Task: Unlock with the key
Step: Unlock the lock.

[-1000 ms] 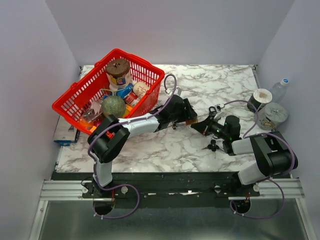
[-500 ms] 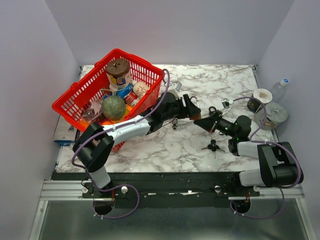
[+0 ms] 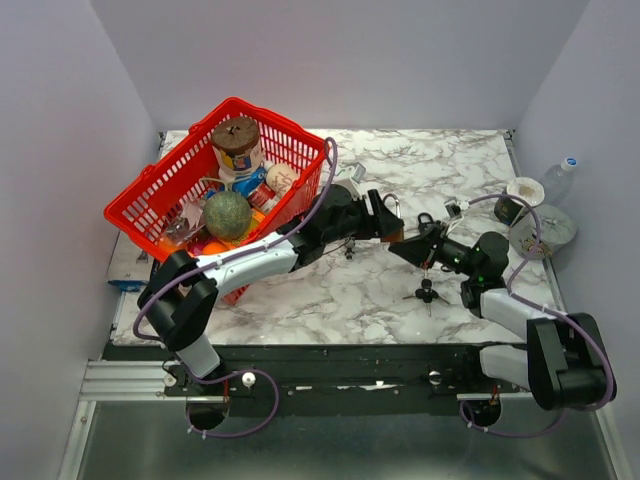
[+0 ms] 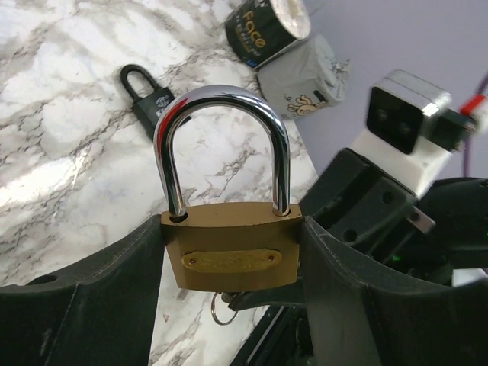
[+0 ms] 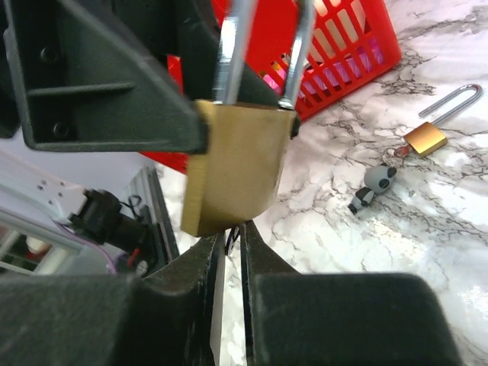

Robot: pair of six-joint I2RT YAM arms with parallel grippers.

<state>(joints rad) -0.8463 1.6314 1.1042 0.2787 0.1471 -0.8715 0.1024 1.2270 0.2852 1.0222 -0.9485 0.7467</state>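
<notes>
My left gripper (image 4: pixel 232 255) is shut on a brass padlock (image 4: pixel 231 248) with a silver shackle and holds it upright above the table. In the top view the left gripper (image 3: pixel 387 222) meets my right gripper (image 3: pixel 408 248) mid-table. My right gripper (image 5: pixel 232 242) is shut on the key (image 5: pixel 233 233), whose tip is at the underside of the padlock (image 5: pixel 240 164). The key's ring (image 4: pixel 222 309) hangs below the lock body. The shackle looks closed. The keyhole is hidden.
A red basket (image 3: pixel 160 190) of groceries stands at the back left. A black padlock (image 4: pixel 144 100), a tape roll (image 3: pixel 521 197) and a plastic-wrapped roll (image 3: pixel 548 228) lie to the right. Black keys (image 3: pixel 426 292), a small brass padlock (image 5: pixel 425 137) and a panda charm (image 5: pixel 374 185) lie on the marble.
Both arms have risen. The left gripper carried the padlock a little to the right, and the right gripper came up along with it, holding the key. Little moved in the last half second.
</notes>
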